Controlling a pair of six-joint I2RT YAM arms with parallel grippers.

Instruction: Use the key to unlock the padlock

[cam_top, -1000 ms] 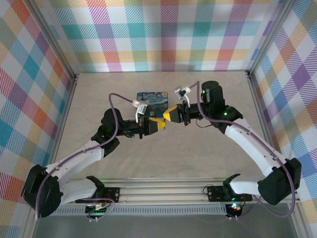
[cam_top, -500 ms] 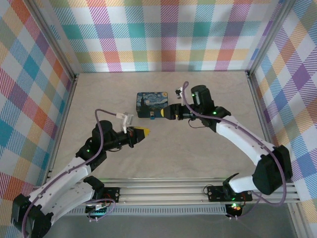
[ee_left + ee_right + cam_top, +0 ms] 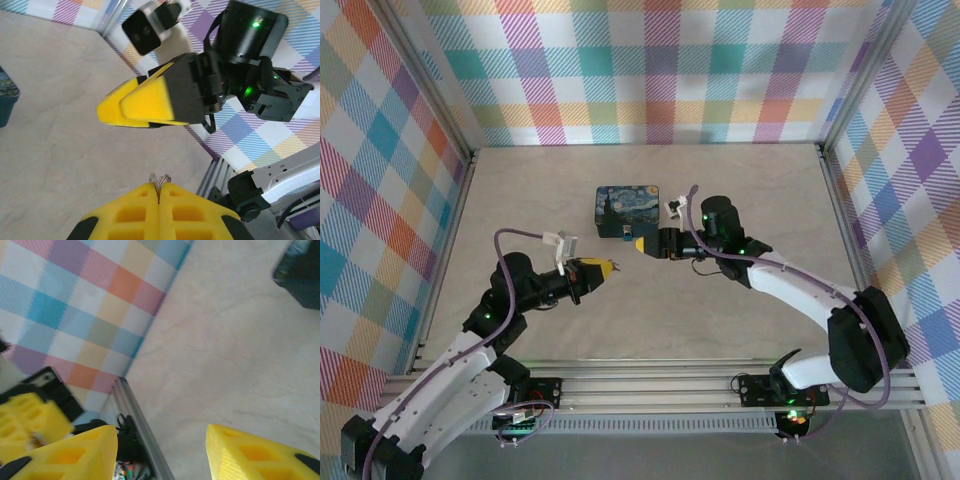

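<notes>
Yellow-fingered left gripper [image 3: 609,266] is clenched on a small metal bit, probably the key [image 3: 159,178], well off the printed box [image 3: 627,205] on its near-left side. Right gripper [image 3: 642,246] is spread and empty at the box's near-right corner, just beside the padlock [image 3: 627,236], which lies by the box's near edge. Step in hand: bringing the right gripper to the key for a handover. Next: close the right gripper on the key, then let go with the left.

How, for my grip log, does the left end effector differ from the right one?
The left end effector is shut, pinching a small thing I can't identify; the right end effector is open and empty. The left hangs well off from the blue box; the right is close beside it. Both have yellow fingers.
</notes>
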